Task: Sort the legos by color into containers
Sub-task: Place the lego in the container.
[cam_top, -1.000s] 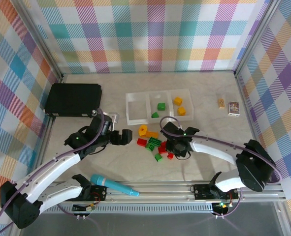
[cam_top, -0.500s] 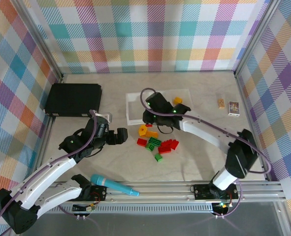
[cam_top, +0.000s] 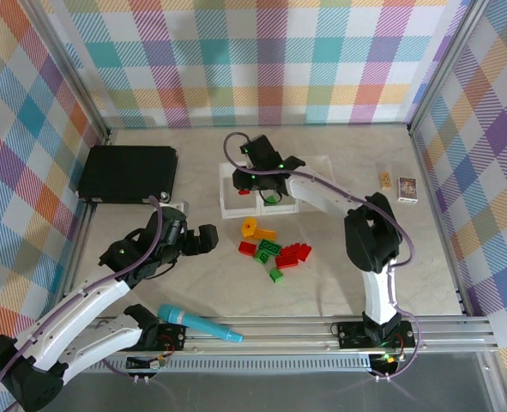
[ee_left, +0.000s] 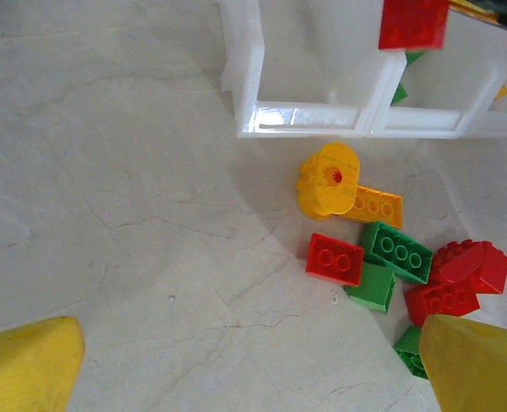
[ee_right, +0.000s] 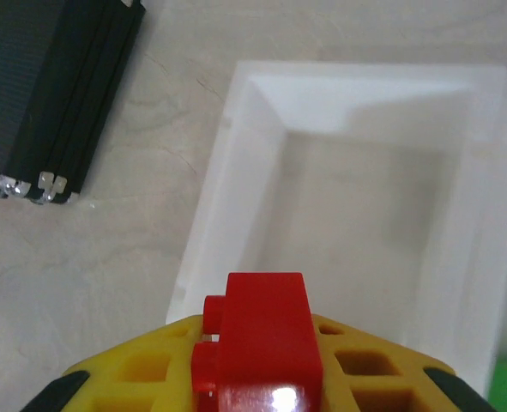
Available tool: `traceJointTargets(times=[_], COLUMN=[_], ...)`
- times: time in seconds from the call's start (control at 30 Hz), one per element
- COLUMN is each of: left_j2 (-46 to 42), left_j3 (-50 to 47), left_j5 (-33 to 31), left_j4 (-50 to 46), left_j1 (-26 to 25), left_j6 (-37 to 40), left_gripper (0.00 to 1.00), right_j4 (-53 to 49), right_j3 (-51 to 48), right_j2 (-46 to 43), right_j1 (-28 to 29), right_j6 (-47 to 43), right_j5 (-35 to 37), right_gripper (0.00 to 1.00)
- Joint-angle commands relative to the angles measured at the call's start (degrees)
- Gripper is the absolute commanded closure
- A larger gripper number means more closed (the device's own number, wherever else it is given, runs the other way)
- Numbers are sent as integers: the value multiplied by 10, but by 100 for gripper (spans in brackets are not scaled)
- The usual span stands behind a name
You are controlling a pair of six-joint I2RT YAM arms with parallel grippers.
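Now, upper center, the right gripper (cam_top: pixel 245 180) clamps 1 red brick (ee_right: pixel 257 339) over the leftmost bin (ee_right: pixel 223 172); the left gripper (cam_top: pixel 203 240) gapes wide.

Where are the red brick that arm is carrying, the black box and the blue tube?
red brick (ee_right: pixel 258 343): right wrist view, middle of its facing side.
black box (cam_top: pixel 129 173): top external view, middle of its lid.
blue tube (cam_top: pixel 200 324): top external view, middle of its body.

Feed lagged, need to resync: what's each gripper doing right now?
Left gripper: open, holding nothing.
Right gripper: shut on a red brick, over the left bin.
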Motion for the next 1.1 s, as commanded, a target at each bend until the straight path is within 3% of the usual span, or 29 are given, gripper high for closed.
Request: traceJointTargets(times=[0.0,0.3,0.53,0.77,1.07], left_j2=[-9,-37,-52,-78,-64], left_j3=[-13,-27,-45,-68,-73], left_j5=[-14,-26,-13,-3,34], left_j4=[-22,-30,-31,-31,-16], left_j1=[-1,-1,-1,-1,-2], left_j6=[-23,-36,-36,-52,-35], left_gripper=[0,0,0,0,0], right_j4=[7,-3,-21,-43,-101], right_j3=[53,116,140,141,140], right_j2=[38,121,153,138,60], right_j1=[2,-7,-9,-9,-8], right_j6=[-52,-67,-68,-75,-49], right_j5=[-24,-26,-26,-11,12], right_gripper=[79,77,65,45,40])
